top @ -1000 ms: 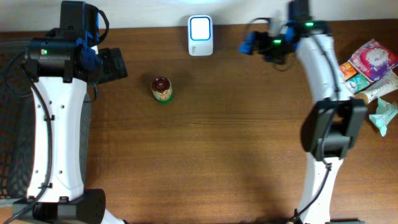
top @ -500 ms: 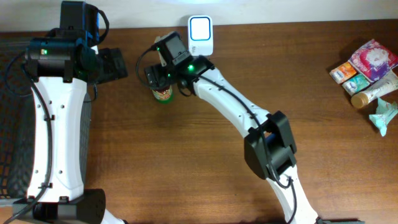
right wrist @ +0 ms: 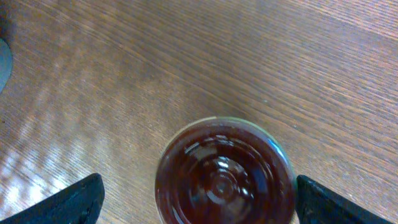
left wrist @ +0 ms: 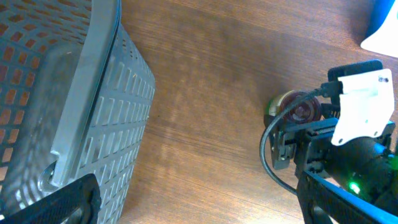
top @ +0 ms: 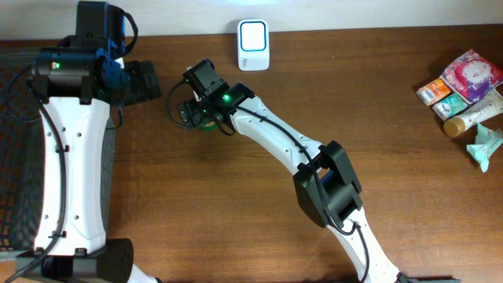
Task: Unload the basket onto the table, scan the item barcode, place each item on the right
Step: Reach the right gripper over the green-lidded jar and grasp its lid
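The item is a small jar [right wrist: 224, 175] with a dark red lid and a green label, upright on the wooden table. In the overhead view only a green sliver of the jar [top: 207, 125] shows under my right gripper [top: 198, 112]. That right gripper [right wrist: 202, 202] is open, one finger on each side of the lid, with a gap on one side only. The left wrist view shows the jar [left wrist: 297, 109] just beside the right arm's wrist. My left gripper [top: 145, 82] hangs open and empty to the jar's left, over bare wood [left wrist: 199, 205]. The white scanner [top: 253, 45] with a lit blue window stands at the back.
A grey mesh basket [left wrist: 74, 93] stands close to the left gripper, at the table's left edge [top: 14, 196]. A pile of packets and tubes [top: 465, 88] lies at the far right. The right arm stretches diagonally across the table's middle.
My right arm swung from the back, just right of the middle, across to the jar and now has its open fingers around it. The left arm has not moved.
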Robot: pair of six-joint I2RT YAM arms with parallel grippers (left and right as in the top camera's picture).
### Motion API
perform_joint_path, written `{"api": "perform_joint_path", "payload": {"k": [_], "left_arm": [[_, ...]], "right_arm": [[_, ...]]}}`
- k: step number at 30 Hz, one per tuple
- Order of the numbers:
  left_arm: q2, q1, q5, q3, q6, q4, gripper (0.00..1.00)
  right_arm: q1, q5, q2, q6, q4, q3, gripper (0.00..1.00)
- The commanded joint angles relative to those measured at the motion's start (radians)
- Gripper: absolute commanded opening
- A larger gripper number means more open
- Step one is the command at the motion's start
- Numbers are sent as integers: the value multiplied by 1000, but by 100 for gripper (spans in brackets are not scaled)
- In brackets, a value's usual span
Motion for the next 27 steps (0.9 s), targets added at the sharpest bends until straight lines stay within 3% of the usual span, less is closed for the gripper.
{"api": "perform_joint_path", "payload": {"k": [1, 4, 8, 13, 15, 19, 27], "left_arm": [[-3, 2, -11, 10, 11, -1, 99], [-3, 2, -11, 10, 11, -1, 99], [-3, 2, -11, 10, 11, -1, 99], [-3, 2, -11, 10, 11, -2, 99], [-3, 2, -11, 10, 11, -2, 99], [-3, 2, -11, 10, 11, -1, 99], [-3, 2, -11, 10, 11, -1, 99]], "right_arm": [[8, 14, 49, 1, 9, -4, 95], [6, 96, 55, 1, -12, -4, 83], [-19, 231, 19, 1, -94, -3, 80], [-50, 230, -46, 1, -203, -3, 78], [-52, 225, -74, 1, -211, -3, 80], [-51, 78, -89, 2, -81, -3, 92], [-52, 140, 10, 28, 24, -3, 94]]}}
